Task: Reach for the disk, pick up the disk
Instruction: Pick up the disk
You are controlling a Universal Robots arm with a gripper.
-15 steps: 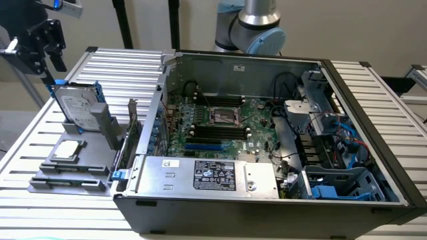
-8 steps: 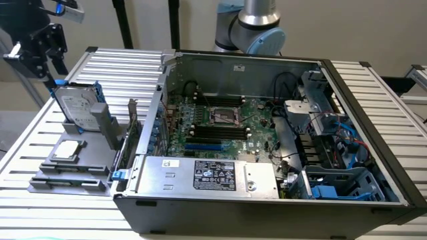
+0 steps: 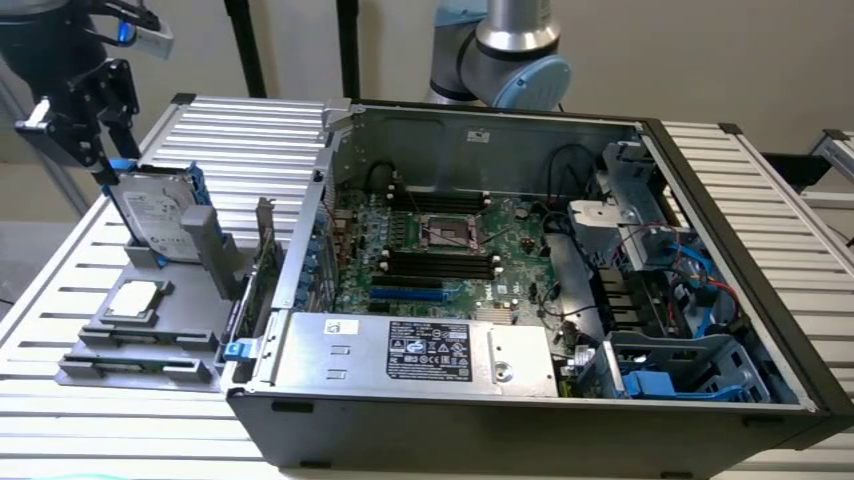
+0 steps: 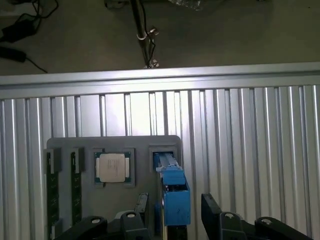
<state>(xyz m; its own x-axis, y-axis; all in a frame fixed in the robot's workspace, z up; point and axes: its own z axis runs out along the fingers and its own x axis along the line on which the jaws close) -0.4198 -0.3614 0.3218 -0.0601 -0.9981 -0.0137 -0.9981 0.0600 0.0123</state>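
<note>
Slatted alu table (image 3: pixel 781 190) carries everything. Biggest item on it: open PC case (image 3: pixel 534 425), lying on its side w/ motherboard (image 3: pixel 441 245) exposed, PSU (image 3: pixel 414 352) along the near edge, and blue drive caddies (image 3: pixel 667 385) in the corner at the exterior view's right. UR arm (image 3: pixel 514 55) rises behind the case.

On the exterior view's left of the case, just beside its wall, sits a grey fixture tray (image 3: pixel 174 300). The disk (image 3: pixel 147 210) stands upright on edge in the tray's far slot, label facing the camera, blue rails along its edges.

Gripper (image 3: pixel 104 160) hangs directly over the disk, tips down at its top blue rail. In the wrist view the gripper (image 4: pixel 176 206) is spread apart, fingers (image 4: pixel 210 207) one on each side of the disk (image 4: pixel 172 187), seen edge-on. Gaps show on both sides btw. pads and rail, so it straddles the disk w/o clamping. Nothing held.

Around it: a grey upright post (image 3: pixel 200 235) of the tray stands just beside the disk, toward the case. CPU chip (image 4: pixel 113 167) lies flat in its pocket next to the disk's slot, apart from the fingers. Two memory modules (image 4: pixel 50 195) sit in slots at the tray's other end, well apart from the gripper.
</note>
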